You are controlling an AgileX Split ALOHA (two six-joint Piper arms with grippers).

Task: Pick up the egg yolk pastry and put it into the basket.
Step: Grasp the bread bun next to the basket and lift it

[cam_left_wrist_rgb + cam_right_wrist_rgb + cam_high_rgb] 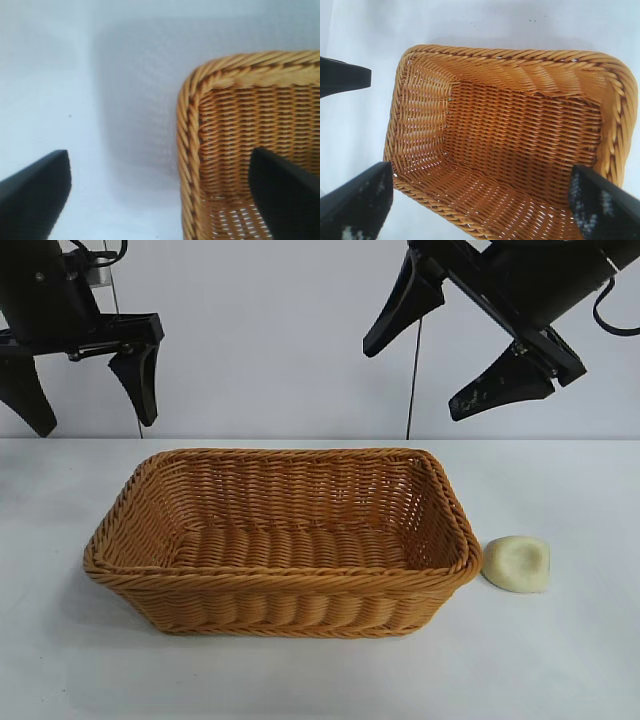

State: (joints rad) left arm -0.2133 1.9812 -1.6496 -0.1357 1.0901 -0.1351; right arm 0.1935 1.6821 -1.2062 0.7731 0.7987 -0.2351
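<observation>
The egg yolk pastry [517, 563], a small pale cream lump with a dent, lies on the white table just off the right end of the basket [150, 570]. The orange-brown wicker basket sits mid-table with nothing in it. My left gripper [95, 425] hangs open high above the basket's left end; in the left wrist view the left gripper [159, 165] straddles a basket corner [190, 125]. My right gripper [412, 380] hangs open high over the basket's right half; the right wrist view shows the right gripper [479, 175] over the bare basket floor [520, 130]. Neither wrist view shows the pastry.
The white table [560, 660] stretches around the basket on all sides. A thin cable [411, 390] hangs down before the pale back wall. A finger of the other arm [345, 77] shows at the edge of the right wrist view.
</observation>
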